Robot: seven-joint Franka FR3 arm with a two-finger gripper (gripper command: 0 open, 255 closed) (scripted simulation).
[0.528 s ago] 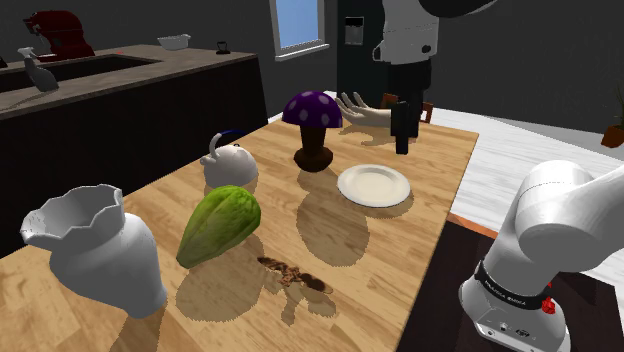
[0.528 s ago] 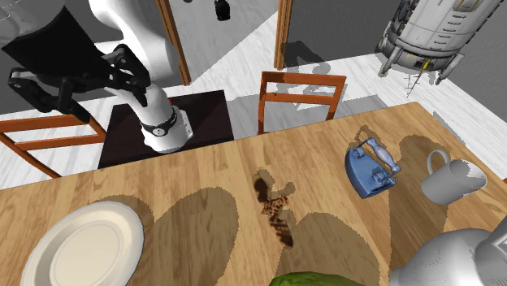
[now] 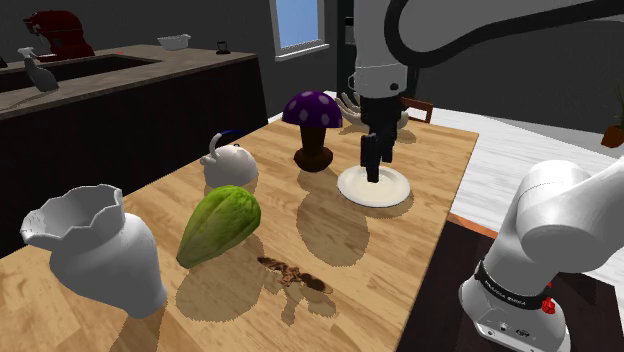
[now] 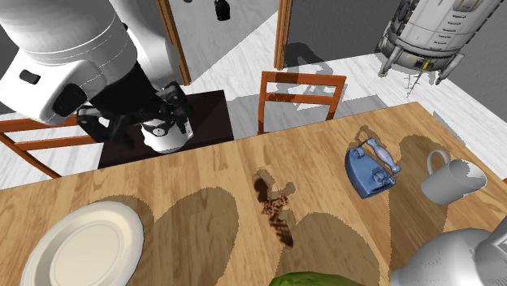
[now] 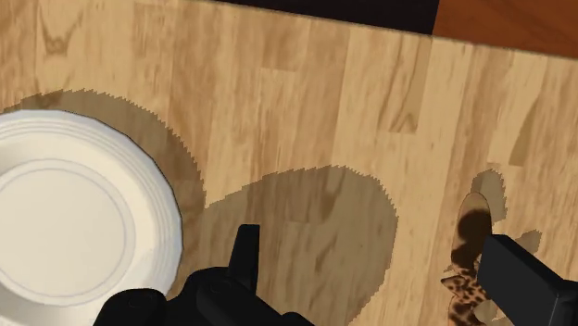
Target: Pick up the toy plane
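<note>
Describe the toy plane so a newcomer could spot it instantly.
On the long wooden table, find the big green pod-shaped object. Just to the shoulder view's right of it lies the toy plane: small, flat, mottled brown, unlike its bulky white and green neighbours.

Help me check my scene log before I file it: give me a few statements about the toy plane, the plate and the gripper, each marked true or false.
1. The toy plane lies on the wooden table. True.
2. The gripper is shut on the plane. False: its fingers stand apart with nothing between them, and the plane lies on the table well away from the gripper.
3. The plane rests on the white plate. False: it lies on the wood, apart from the plate.
4. A purple-capped mushroom stands on the table. True.
</note>
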